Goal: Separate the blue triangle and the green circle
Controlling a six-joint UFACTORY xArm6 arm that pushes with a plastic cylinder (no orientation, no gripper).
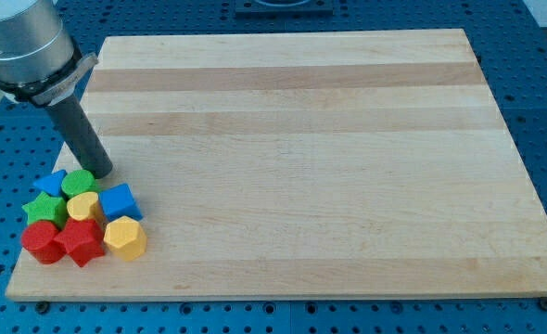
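The blue triangle lies at the left edge of the wooden board, touching the green circle on its right. My tip rests on the board just right of the green circle, at its upper right side. The dark rod slants up to the view's top left. Both blocks sit at the top of a tight cluster of blocks.
Below them lie a green star, a yellow round block, a blue cube, a red round block, a red star-like block and a yellow hexagon. The board's left edge runs by the cluster.
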